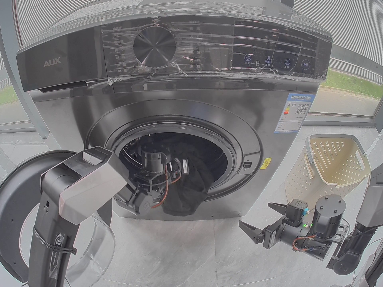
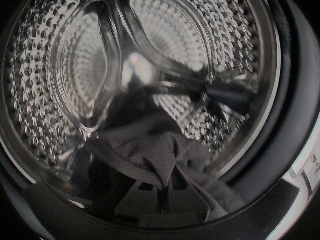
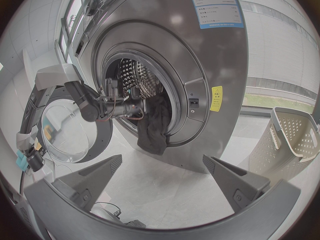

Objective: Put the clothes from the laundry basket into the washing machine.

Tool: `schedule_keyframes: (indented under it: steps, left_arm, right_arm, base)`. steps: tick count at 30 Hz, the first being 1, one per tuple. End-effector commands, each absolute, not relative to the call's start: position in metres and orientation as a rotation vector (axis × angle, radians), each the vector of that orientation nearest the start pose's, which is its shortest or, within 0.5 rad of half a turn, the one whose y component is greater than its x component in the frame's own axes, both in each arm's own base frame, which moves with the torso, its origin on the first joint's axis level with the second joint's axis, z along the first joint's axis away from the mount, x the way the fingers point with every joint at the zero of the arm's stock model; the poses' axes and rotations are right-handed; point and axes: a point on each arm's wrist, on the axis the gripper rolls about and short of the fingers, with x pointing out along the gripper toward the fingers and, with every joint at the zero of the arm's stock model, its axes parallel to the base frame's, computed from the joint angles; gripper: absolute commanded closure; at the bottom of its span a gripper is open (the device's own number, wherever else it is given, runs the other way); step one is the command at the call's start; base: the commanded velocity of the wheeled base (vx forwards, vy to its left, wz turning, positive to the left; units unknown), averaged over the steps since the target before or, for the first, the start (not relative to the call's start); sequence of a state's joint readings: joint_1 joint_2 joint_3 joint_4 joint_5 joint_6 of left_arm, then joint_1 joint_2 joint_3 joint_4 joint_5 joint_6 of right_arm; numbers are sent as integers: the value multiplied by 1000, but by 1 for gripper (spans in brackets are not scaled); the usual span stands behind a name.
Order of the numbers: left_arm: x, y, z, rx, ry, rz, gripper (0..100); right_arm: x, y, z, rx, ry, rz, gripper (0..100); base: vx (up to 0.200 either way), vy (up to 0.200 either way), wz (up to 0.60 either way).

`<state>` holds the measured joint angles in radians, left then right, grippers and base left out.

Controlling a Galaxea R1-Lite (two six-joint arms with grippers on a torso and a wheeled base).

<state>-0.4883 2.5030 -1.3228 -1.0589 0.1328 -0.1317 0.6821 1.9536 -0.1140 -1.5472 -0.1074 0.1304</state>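
The washing machine (image 1: 223, 112) stands with its round door swung open. A dark cloth (image 1: 185, 192) hangs out over the lower lip of the drum opening. My left gripper (image 1: 180, 167) is inside the opening and appears shut on that cloth. In the left wrist view the grey cloth (image 2: 146, 147) bunches over the left gripper (image 2: 164, 184), with the steel drum (image 2: 40, 84) behind. My right gripper (image 1: 259, 220) hovers open and empty over the floor in front of the machine's right side. The laundry basket (image 1: 331, 168) stands upright, its inside bare.
The open door (image 1: 16, 220) stands at the machine's left, beside my left arm. Grey floor tiles (image 1: 179, 252) lie in front of the machine. The right wrist view has the cloth (image 3: 155, 127), the basket (image 3: 293, 140) and the right gripper (image 3: 161, 160).
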Motion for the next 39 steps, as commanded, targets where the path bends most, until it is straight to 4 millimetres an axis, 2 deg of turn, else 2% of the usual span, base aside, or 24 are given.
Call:
schedule_keyframes:
  steps: [1, 7, 8, 10, 13, 15, 16, 18, 20, 21, 23, 25, 28, 34, 35, 39]
  left_arm:
    - [450, -212, 62, -149, -2, -283, 100]
    - [451, -209, 57, -151, 6, -277, 100]
    - [450, -211, 57, -166, 10, -281, 0]
    - [448, -212, 57, -176, 17, -284, 0]
    - [436, -215, 55, -172, 60, -301, 0]
    - [414, -217, 56, -145, 131, -342, 0]
    - [402, -218, 49, -125, 196, -373, 0]
    - [391, -219, 42, -104, 259, -403, 0]
    - [391, -219, 42, -104, 259, -403, 0]
    - [383, -218, 29, -72, 312, -418, 0]
    - [383, -218, 25, -65, 319, -419, 0]
    - [387, -221, 9, -55, 342, -417, 0]
    - [394, -221, -5, -48, 356, -410, 0]
    - [403, -222, -22, -33, 361, -403, 0]
    - [404, -223, -23, -34, 358, -402, 100]
    - [410, -225, -25, -41, 339, -397, 100]
  right_arm:
    - [185, 148, 61, 15, 307, 552, 0]
    - [185, 147, 60, 14, 310, 552, 0]
    - [185, 147, 60, 14, 310, 552, 0]
    - [185, 147, 60, 14, 310, 552, 0]
    - [185, 147, 60, 13, 311, 551, 0]
    - [185, 147, 60, 13, 313, 553, 0]
    - [185, 147, 60, 13, 313, 553, 0]
    - [185, 147, 60, 13, 313, 553, 0]
    - [185, 147, 60, 13, 313, 553, 0]
    - [184, 147, 60, 13, 313, 554, 0]
    - [184, 147, 60, 12, 314, 554, 0]
    - [184, 147, 60, 11, 316, 554, 0]
    - [184, 147, 60, 11, 316, 556, 0]
    - [184, 147, 60, 12, 314, 556, 0]
    - [184, 147, 60, 12, 314, 556, 0]
    - [184, 147, 60, 12, 314, 554, 0]
  base:
    - [0, 0, 0]
    - [0, 0, 0]
    - [0, 0, 0]
    - [0, 0, 0]
    - [0, 0, 0]
    - [0, 0, 0]
    - [0, 0, 0]
    - [0, 0, 0]
    - [0, 0, 0]
    - [0, 0, 0]
    - [0, 0, 0]
    - [0, 0, 0]
    - [0, 0, 0]
    - [0, 0, 0]
    - [0, 0, 0]
    - [0, 0, 0]
